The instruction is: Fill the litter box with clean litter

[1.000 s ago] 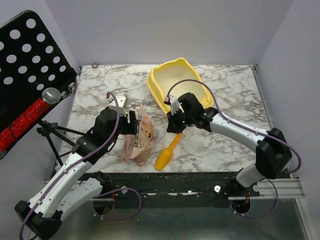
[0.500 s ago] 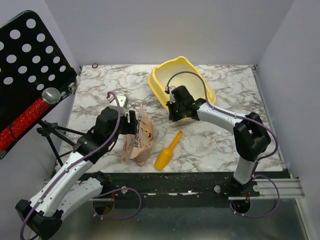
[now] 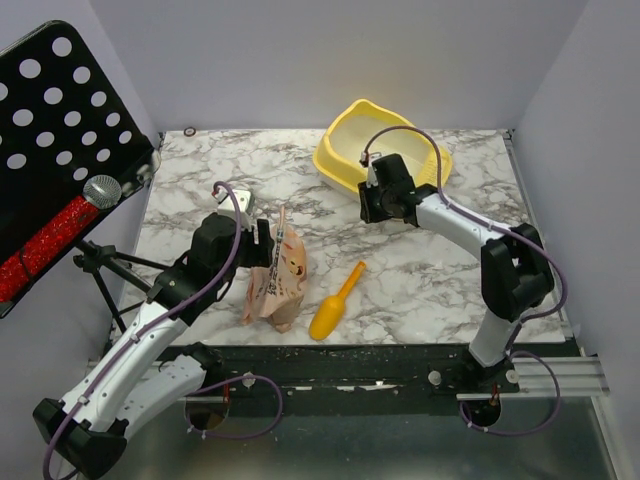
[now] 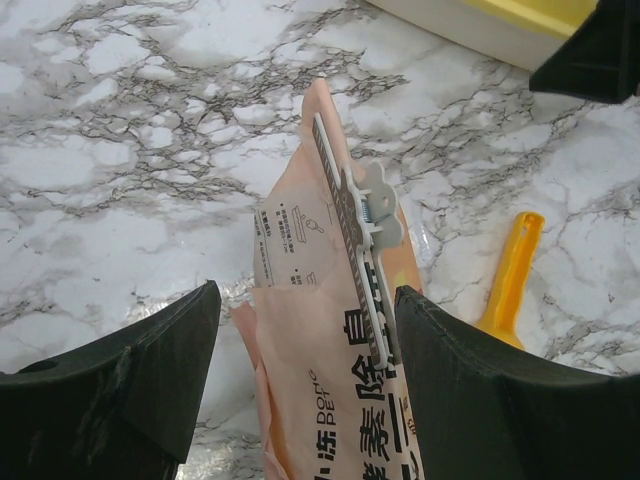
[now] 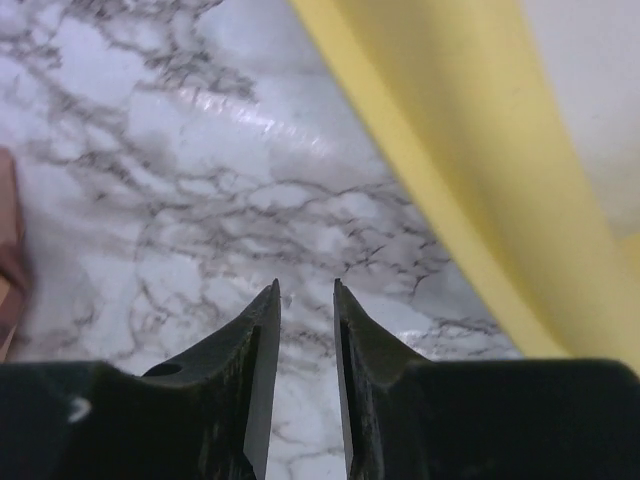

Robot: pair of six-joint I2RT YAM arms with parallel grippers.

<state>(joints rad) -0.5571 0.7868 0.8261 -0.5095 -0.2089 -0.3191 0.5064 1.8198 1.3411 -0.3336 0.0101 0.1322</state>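
**Desk:** The litter box (image 3: 338, 160), where is it on your feed?

**Me:** From the top camera I have it at the far side of the marble table (image 3: 440, 280), right of centre, sitting open side up. Its pale inside faces the camera.

**Desk:** And the right gripper (image 5: 306, 292)?

**Me:** It is low over the marble, just beside the box's near wall. On my wrist view the yellow wall runs up the right of the fingers. The fingers are almost pressed together with only a slit between them, and nothing is in it. I can't tell if the arm touches the box.

**Desk:** Left side?

**Me:** The left gripper (image 4: 305, 292) is spread wide, with both fingers to the left of the tan printed bag (image 4: 330, 410). The bag lies on the table near the front, and a grey clip (image 4: 365, 215) runs along its top. The orange scoop (image 3: 335, 305) lies just right of the bag, well apart from the box.
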